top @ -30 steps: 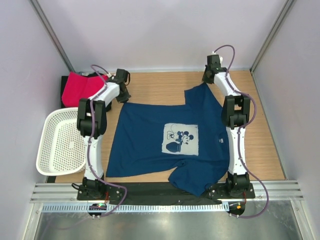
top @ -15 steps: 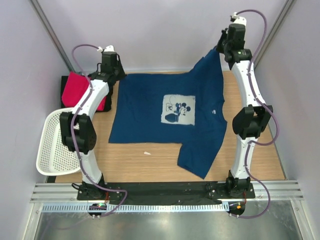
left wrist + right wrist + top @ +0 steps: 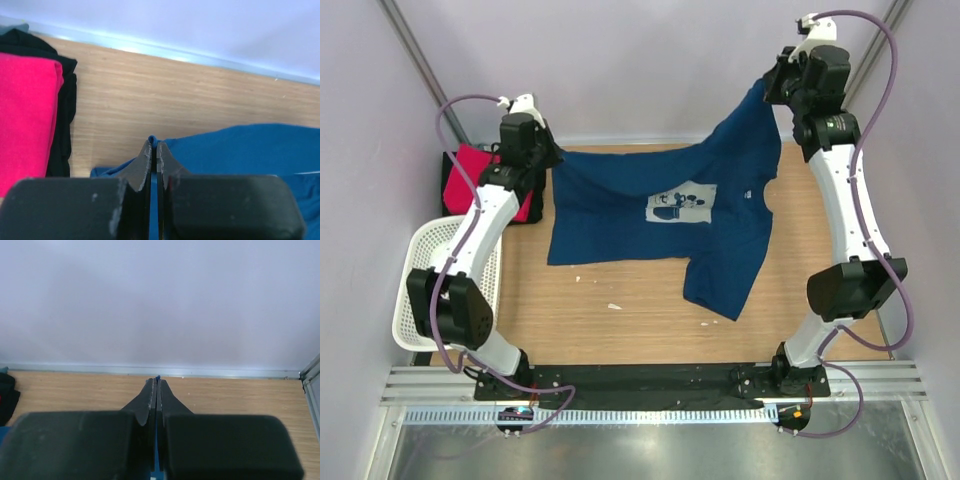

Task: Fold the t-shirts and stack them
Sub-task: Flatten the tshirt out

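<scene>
The dark navy t-shirt [image 3: 660, 215] with its white cartoon print hangs stretched between both grippers, its lower part trailing on the wooden table. My left gripper [image 3: 551, 158] is shut on the shirt's far-left edge, well above the table; in the left wrist view blue cloth [image 3: 240, 150] sits pinched between the fingertips [image 3: 154, 145]. Raised high at the back right, my right gripper [image 3: 771, 89] is shut on the shirt's other corner, and a thin blue strip shows in its jaws [image 3: 157, 381]. The pink-red t-shirt [image 3: 470, 172] lies folded on the black one [image 3: 62, 125] at the far left.
A white perforated basket [image 3: 430, 290] stands at the left edge beside the left arm. Small white specks [image 3: 613, 306] lie on the wood in front of the shirt. Walls close the table on three sides.
Both arms have risen and swung toward the back wall, the right one much higher. The navy shirt has been lifted from flat on the table and its near hem dragged away from the front edge.
</scene>
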`<action>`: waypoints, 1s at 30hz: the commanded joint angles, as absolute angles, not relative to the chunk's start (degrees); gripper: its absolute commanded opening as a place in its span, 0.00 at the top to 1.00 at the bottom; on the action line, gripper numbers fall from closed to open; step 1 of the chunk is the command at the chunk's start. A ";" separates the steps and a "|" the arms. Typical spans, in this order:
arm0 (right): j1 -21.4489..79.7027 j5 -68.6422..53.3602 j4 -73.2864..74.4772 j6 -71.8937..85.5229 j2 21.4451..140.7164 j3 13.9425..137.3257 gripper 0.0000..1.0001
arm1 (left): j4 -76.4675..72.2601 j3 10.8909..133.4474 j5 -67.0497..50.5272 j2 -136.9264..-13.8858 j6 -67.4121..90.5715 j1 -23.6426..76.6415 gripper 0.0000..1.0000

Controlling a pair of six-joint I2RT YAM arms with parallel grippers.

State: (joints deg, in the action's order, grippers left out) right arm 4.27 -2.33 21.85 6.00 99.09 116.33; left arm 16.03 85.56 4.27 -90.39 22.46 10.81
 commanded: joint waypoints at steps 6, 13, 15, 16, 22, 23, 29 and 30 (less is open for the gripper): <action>4.04 -3.43 23.81 4.31 94.93 112.68 0.99 | 14.50 83.76 2.02 -87.11 21.62 10.63 1.00; 4.13 -4.83 27.59 1.59 80.61 111.62 0.99 | 17.57 82.27 0.35 -71.74 21.36 10.64 1.00; 4.13 -4.49 29.70 0.27 75.69 112.23 0.99 | 19.15 81.74 0.35 -65.23 21.27 10.64 1.00; 4.22 -4.22 30.40 0.26 73.93 112.50 0.99 | 19.86 81.56 0.35 -62.87 21.10 10.72 1.00; 4.22 -2.47 34.97 -3.42 62.59 117.59 0.99 | 27.84 85.06 0.35 -49.58 21.62 10.81 1.00; 4.04 -2.46 35.59 -3.69 61.27 118.64 0.99 | 28.91 86.38 -1.21 -48.27 21.88 10.72 1.00; 4.04 -2.81 37.79 -4.22 55.29 125.85 0.99 | 35.49 95.78 -3.25 -42.11 23.55 10.63 1.00; 4.13 -2.64 37.97 -4.13 54.67 126.56 0.99 | 36.20 97.28 -3.25 -41.75 23.82 10.63 1.00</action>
